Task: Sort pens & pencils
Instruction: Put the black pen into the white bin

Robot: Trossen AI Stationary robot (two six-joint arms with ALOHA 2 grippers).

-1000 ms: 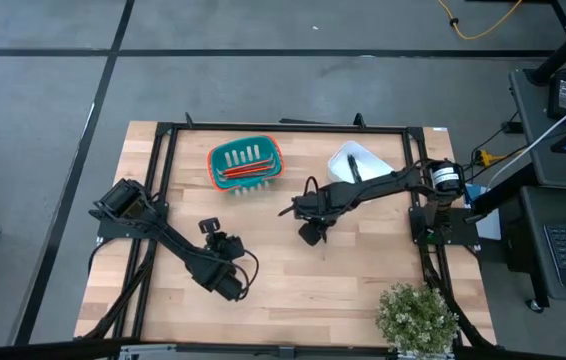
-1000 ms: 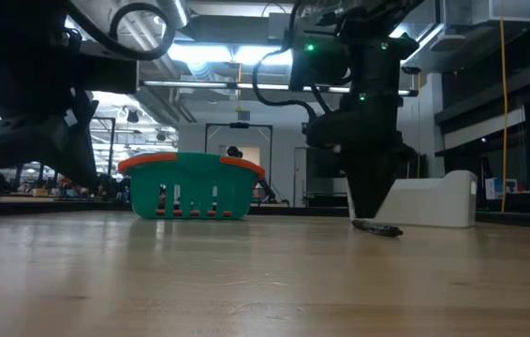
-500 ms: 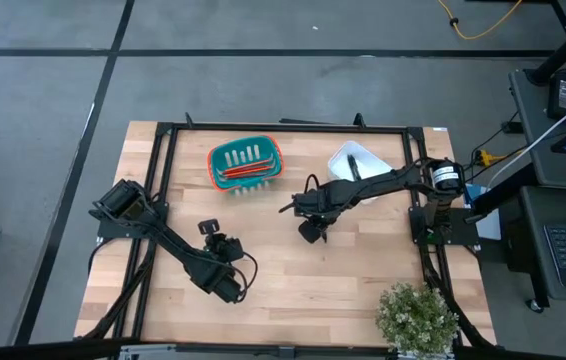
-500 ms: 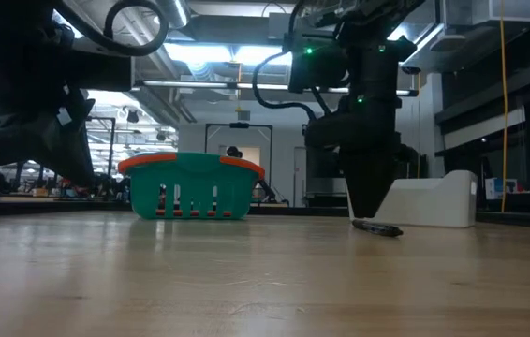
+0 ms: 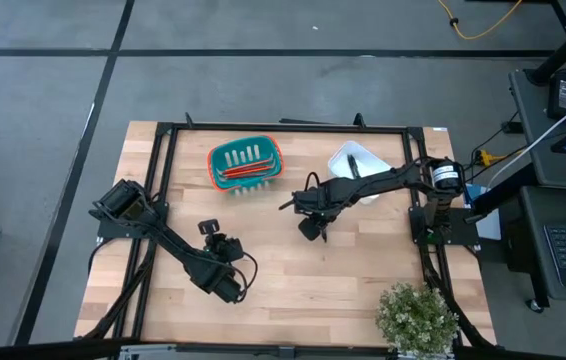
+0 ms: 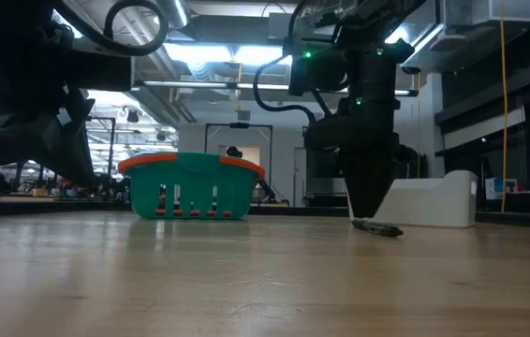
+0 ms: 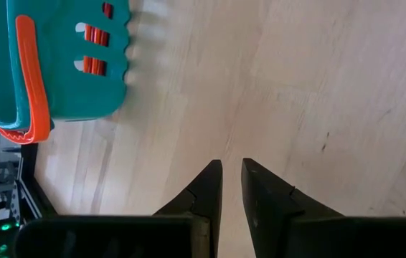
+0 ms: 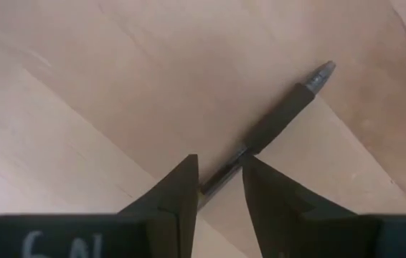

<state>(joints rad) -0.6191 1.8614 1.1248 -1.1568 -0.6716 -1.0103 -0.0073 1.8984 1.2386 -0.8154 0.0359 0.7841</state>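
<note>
Pale wooden desk (image 5: 293,280) in a black frame, grey workshop floor all around, a potted plant (image 5: 418,315) at the near right corner. Teal basket (image 5: 246,166) up at the far left, red-orange pencils (image 5: 248,172) already lying inside. White tray (image 5: 356,163) far right, one dark pen (image 5: 352,167) seemingly resting in it.

Right pincer (image 8: 219,188) poised over a lone black pen (image 8: 271,130) on the bare wood at mid-desk, jaws set narrow with the pen's thin end between the tips, not yet clamped. Compared with a second ago, edged a touch toward the far side, barely a nudge; pen unmoved on the desk beside the dark tips in the low view.

Left pincer (image 7: 231,188) hovering low at the front left, jaws a slim gap apart, holding nothing.

Meaning: lining-up stage, grasp not made. Last stray pen visible on the wood; squeeze, lift and a short carry to the tray probably all that remains.
</note>
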